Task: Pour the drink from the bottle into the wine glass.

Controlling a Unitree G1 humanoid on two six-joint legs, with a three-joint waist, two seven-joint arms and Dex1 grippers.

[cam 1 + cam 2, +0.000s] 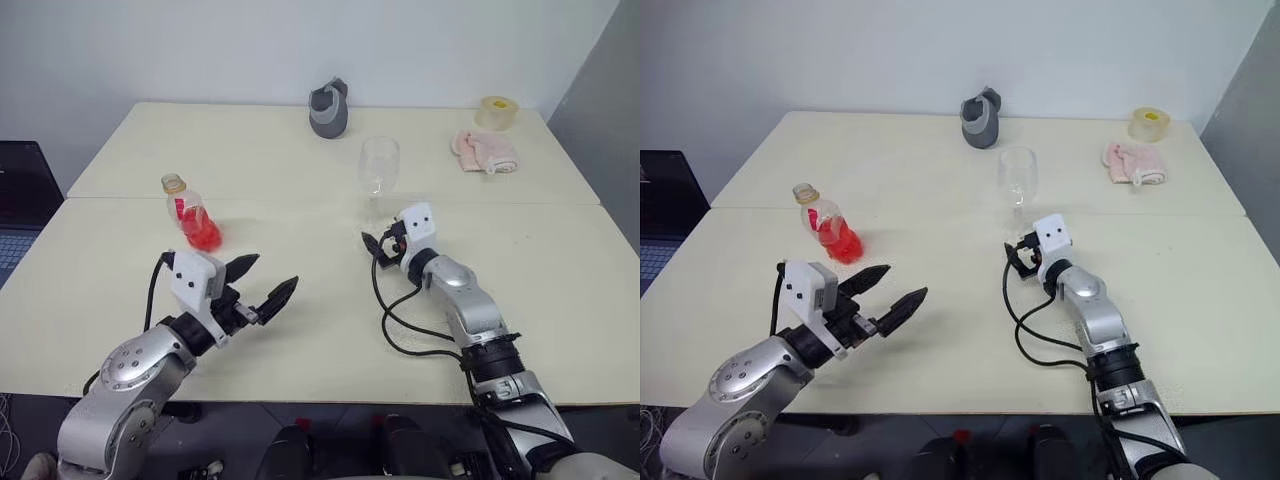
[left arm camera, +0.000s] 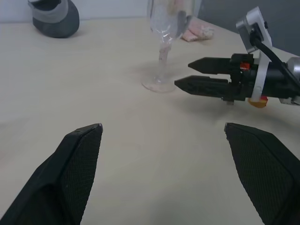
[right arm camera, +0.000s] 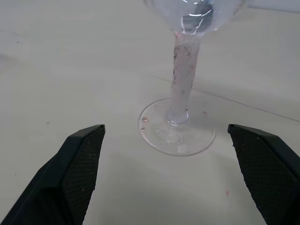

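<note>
Right gripper, fingers spread, just short of wine glass stem; nothing held

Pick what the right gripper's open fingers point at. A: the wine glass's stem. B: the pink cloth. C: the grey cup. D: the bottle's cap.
A: the right gripper is open and aimed at the stem of the wine glass, which stands just ahead of it, ungrasped.

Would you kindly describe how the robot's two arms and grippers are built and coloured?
Both arms are silver-grey metal with black joint sections. Each wrist carries a white box-shaped camera housing, with loose black cables looping from it. The left gripper and right gripper each have two black, pointed fingers with finely textured inner faces. Small red and orange parts show on the right gripper's body.
</note>
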